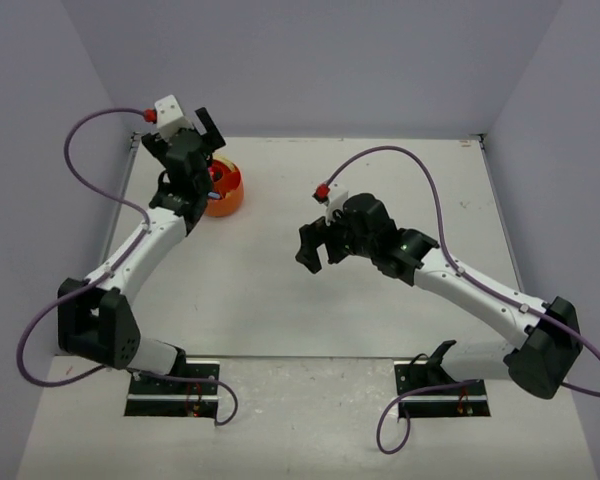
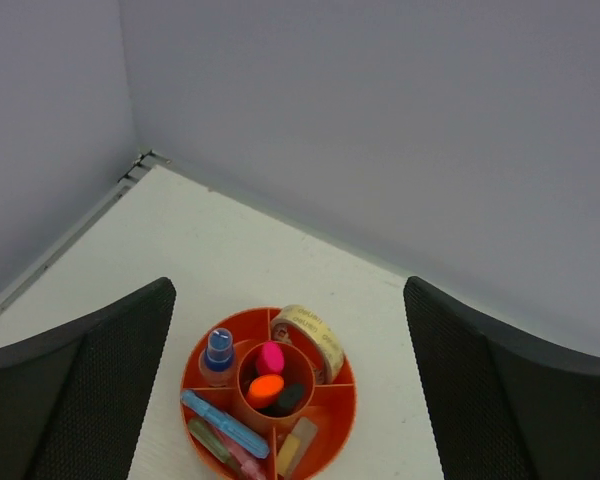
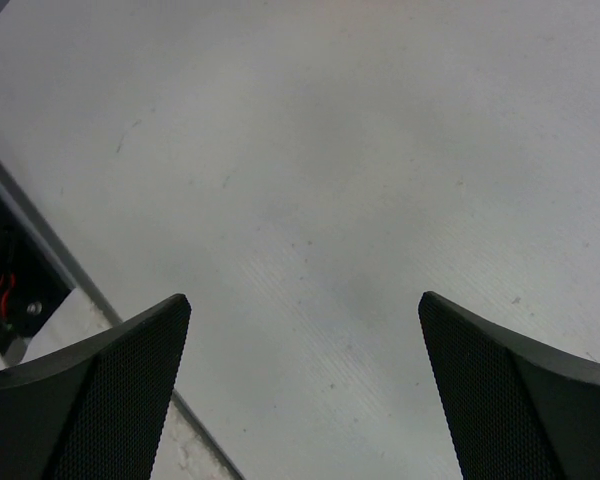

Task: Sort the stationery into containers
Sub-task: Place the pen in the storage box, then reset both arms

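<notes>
The round orange tub (image 2: 380, 392) stands near the far left corner, also in the top view (image 1: 230, 190). Its middle cup holds highlighters with pink (image 2: 270, 357) and orange (image 2: 266, 385) ends and a dark one. Outer compartments hold a tan tape ring (image 2: 313, 335), a clear blue-capped tube (image 2: 218, 356), a blue piece (image 2: 225, 423) with pink and green pieces, and small blocks (image 2: 295, 448). My left gripper (image 1: 202, 133) hangs open and empty above the tub. My right gripper (image 1: 318, 250) is open and empty over bare table at mid-table.
Purple walls close the table at the back and both sides. The wall corner (image 2: 145, 160) is just behind the tub. The table's near edge and a dark gap (image 3: 20, 270) show in the right wrist view.
</notes>
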Motion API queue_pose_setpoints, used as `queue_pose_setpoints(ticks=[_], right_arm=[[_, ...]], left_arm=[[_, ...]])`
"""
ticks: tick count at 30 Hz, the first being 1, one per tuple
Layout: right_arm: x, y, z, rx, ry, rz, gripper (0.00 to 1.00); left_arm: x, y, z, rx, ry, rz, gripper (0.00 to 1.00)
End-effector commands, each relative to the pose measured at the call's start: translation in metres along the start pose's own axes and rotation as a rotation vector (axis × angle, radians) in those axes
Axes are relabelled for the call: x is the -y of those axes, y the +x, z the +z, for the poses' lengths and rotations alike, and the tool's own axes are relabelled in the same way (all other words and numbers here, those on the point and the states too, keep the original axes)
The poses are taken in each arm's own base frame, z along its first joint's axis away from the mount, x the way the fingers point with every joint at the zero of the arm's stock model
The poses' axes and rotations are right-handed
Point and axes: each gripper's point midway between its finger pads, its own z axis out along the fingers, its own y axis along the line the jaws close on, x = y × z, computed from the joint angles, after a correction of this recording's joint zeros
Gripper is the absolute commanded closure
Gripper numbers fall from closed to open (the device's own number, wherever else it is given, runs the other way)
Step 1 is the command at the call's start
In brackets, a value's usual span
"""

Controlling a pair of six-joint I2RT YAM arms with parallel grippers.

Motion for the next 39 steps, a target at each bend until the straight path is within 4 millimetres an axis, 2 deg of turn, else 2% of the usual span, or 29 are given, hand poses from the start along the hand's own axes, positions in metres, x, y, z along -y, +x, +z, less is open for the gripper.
queue_pose_setpoints(ticks=[1, 3, 6, 8, 11, 12, 14, 15, 17, 18, 19, 20, 22, 26, 30, 39], right_arm=[[0.032, -0.050, -0.040, 0.225, 0.239, 0.094, 0.01], [0.049, -0.062, -0.065, 0.304, 0.354, 0.146, 0.01], [0.074, -0.076, -0.118, 0.428, 0.539, 0.189, 0.01], [0.088, -0.078, -0.149, 0.483, 0.639, 0.180, 0.01], [0.105, -0.073, -0.192, 0.556, 0.771, 0.192, 0.01], [0.108, -0.070, -0.203, 0.571, 0.794, 0.202, 0.01], [0.108, -0.066, -0.216, 0.579, 0.800, 0.209, 0.01], [0.105, -0.063, -0.225, 0.587, 0.784, 0.225, 0.01], [0.103, -0.057, -0.232, 0.581, 0.767, 0.246, 0.01], [0.102, -0.054, -0.236, 0.580, 0.757, 0.247, 0.01], [0.098, -0.050, -0.237, 0.575, 0.730, 0.250, 0.01], [0.096, -0.046, -0.240, 0.573, 0.711, 0.256, 0.01], [0.094, -0.036, -0.242, 0.568, 0.690, 0.269, 0.01], [0.102, -0.013, -0.243, 0.563, 0.710, 0.280, 0.01], [0.106, -0.001, -0.249, 0.571, 0.724, 0.318, 0.01], [0.107, -0.005, -0.258, 0.604, 0.733, 0.319, 0.01]], left_arm=[[0.002, -0.046, -0.054, -0.144, 0.087, -0.100, 0.00], [-0.002, -0.053, -0.077, -0.183, 0.136, -0.116, 0.00], [-0.032, -0.025, -0.116, -0.259, 0.146, -0.103, 0.00], [-0.043, -0.028, -0.141, -0.241, 0.206, -0.091, 0.00], [-0.054, -0.014, -0.159, -0.272, 0.248, -0.014, 0.00], [-0.062, -0.013, -0.164, -0.276, 0.236, 0.005, 0.00], [-0.083, 0.002, -0.168, -0.295, 0.166, 0.045, 0.00], [-0.094, 0.001, -0.172, -0.274, 0.138, 0.051, 0.00], [-0.116, 0.018, -0.176, -0.254, 0.074, 0.073, 0.00], [-0.117, 0.014, -0.173, -0.229, 0.062, 0.062, 0.00], [-0.125, 0.030, -0.177, -0.221, 0.058, 0.050, 0.00], [-0.128, 0.038, -0.179, -0.204, 0.065, 0.030, 0.00], [-0.129, 0.042, -0.182, -0.172, 0.095, 0.018, 0.00], [-0.137, 0.035, -0.181, -0.119, 0.068, 0.042, 0.00], [-0.139, 0.044, -0.180, -0.154, 0.063, 0.083, 0.00], [-0.139, 0.037, -0.183, -0.115, 0.077, 0.066, 0.00]])
